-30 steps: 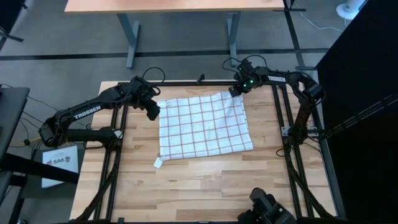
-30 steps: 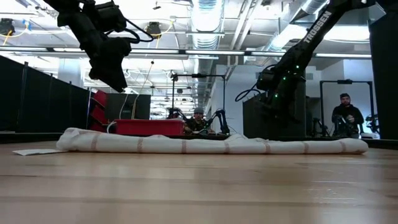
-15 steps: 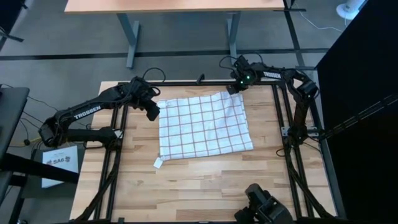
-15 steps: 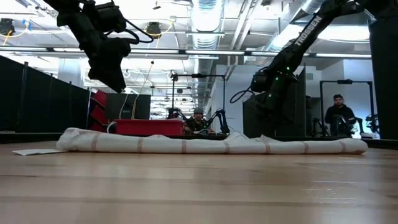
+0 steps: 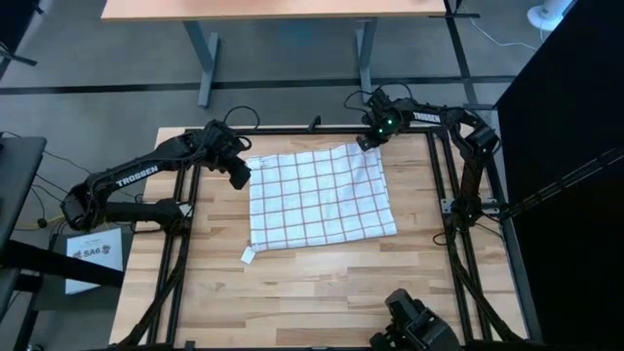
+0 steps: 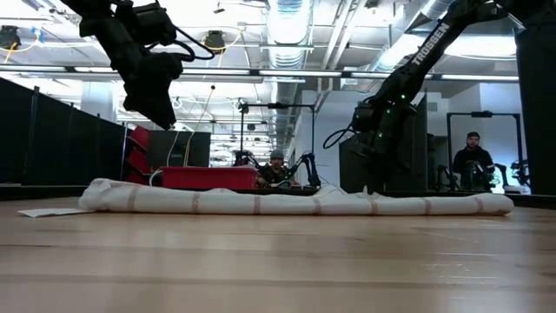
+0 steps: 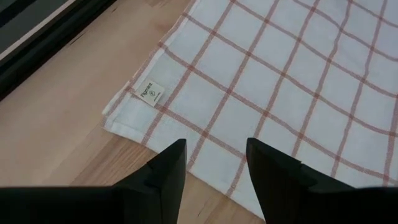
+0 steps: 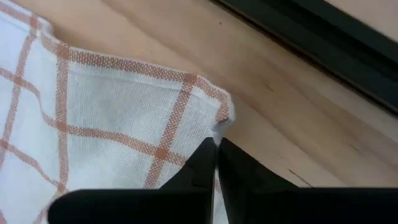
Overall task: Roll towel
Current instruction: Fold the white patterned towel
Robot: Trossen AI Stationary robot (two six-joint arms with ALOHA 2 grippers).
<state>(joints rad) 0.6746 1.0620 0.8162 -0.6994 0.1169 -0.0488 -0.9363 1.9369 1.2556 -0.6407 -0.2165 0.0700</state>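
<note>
The left hand (image 5: 240, 179) hangs released above the towel's (image 5: 319, 196) far left corner, clear of the cloth. The towel lies flat on the desk (image 5: 292, 292), toward its far edge. The right hand (image 5: 365, 142) is clenched on the towel's far right corner.

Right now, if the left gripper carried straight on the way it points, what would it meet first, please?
Most likely the towel: the open left gripper hovers above the tagged corner, pointing down at cloth just inside that hem, though its height is unclear.
</note>
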